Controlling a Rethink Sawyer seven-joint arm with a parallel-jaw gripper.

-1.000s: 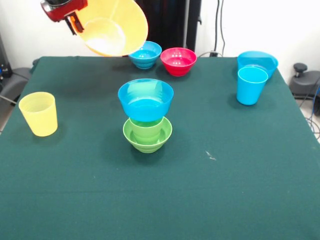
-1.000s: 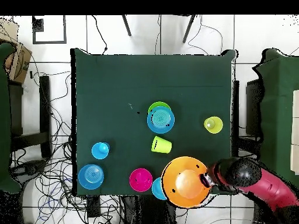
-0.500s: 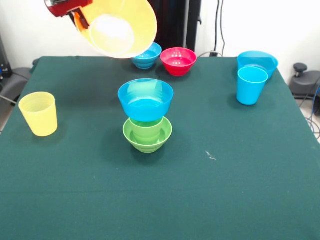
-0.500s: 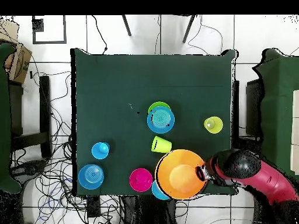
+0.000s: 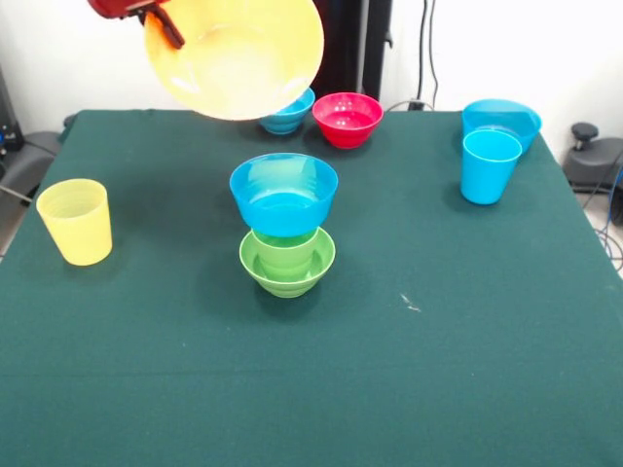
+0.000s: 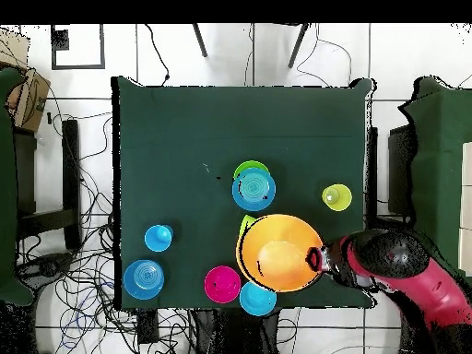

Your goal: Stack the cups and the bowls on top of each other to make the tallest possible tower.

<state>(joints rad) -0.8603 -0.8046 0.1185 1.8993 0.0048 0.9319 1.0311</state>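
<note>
front view shows the gripper [image 5: 161, 21] pinched shut on the rim of the big yellow-orange bowl [image 5: 238, 53], held high, with the tower [image 5: 285, 233] below and ahead, so it likely must carry it over and lower it.

Your gripper [image 5: 161, 21] hangs high at the far left, clamped on the big yellow-orange bowl's [image 5: 238, 53] rim, holding it tilted.
</note>
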